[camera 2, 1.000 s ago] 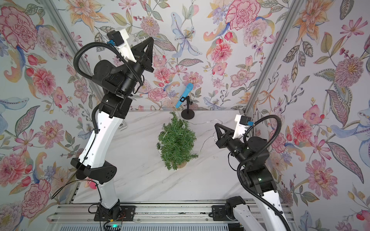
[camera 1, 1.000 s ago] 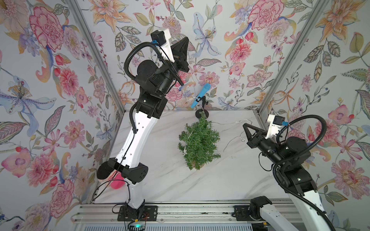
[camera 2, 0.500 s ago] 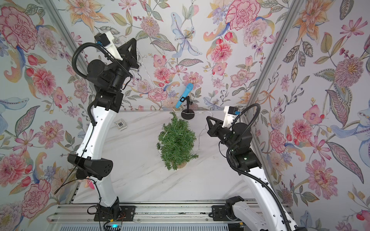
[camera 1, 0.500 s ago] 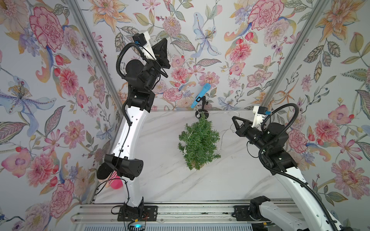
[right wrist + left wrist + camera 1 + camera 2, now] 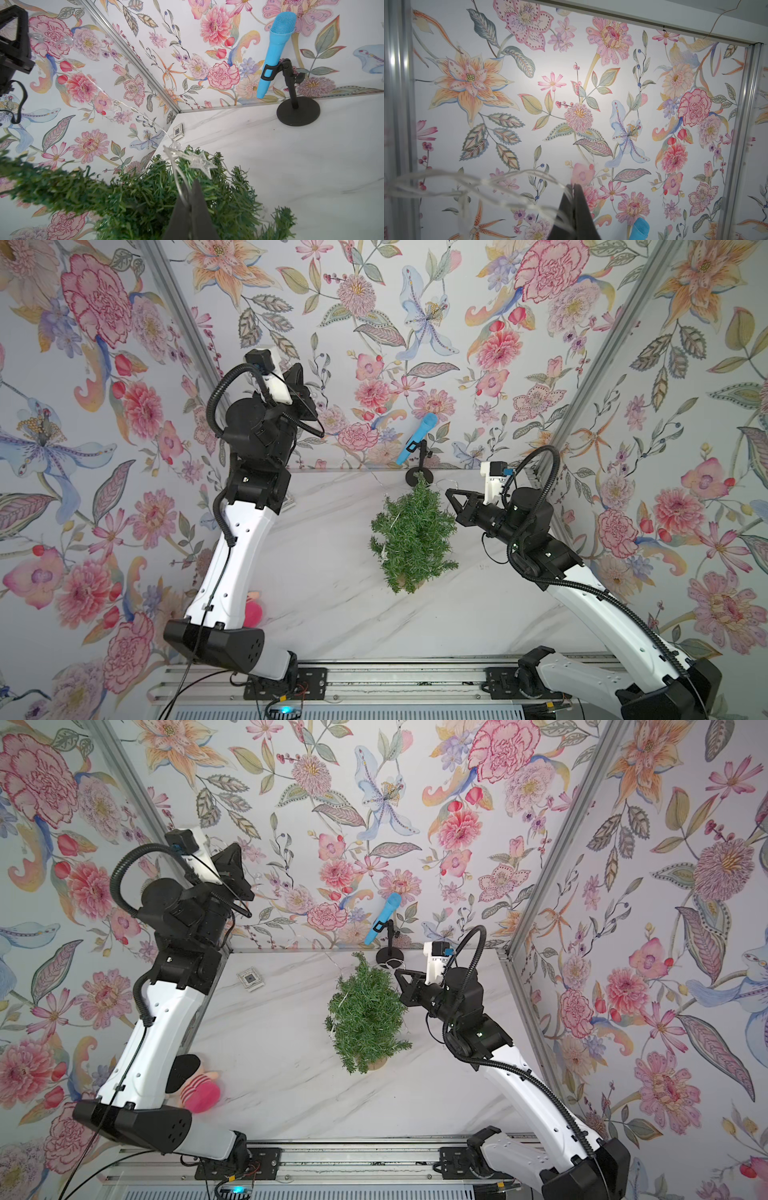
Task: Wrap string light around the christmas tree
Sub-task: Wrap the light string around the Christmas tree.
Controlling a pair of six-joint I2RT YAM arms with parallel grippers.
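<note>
The tree [image 5: 411,539] stands upright near the middle of the bench, just in front of a blue microphone [image 5: 276,54] on a black stand. The string light [image 5: 133,109] rises in a nearly straight span from the treetop to the left gripper [image 5: 574,187], held high over the back-left corner with its jaws pinched on the wire (loose loops sag beside the tips in the left wrist view). The right gripper [image 5: 190,187] sits against the tree's upper right side, jaws likewise closed on a loop of wire, just below a clear plastic star [image 5: 200,163]. The step in hand looks like laying a turn round the upper tree. To do it well, the right should pin its loop into the needles while the left carries the span round behind, low and gently. The wire is hair-thin, smooth and springy, the needles soft and bristly, and the cone narrows upward, so a tight turn would likely ride up and off. Hard pulling could tip the tree on its small round tan base [image 5: 377,1063].
</note>
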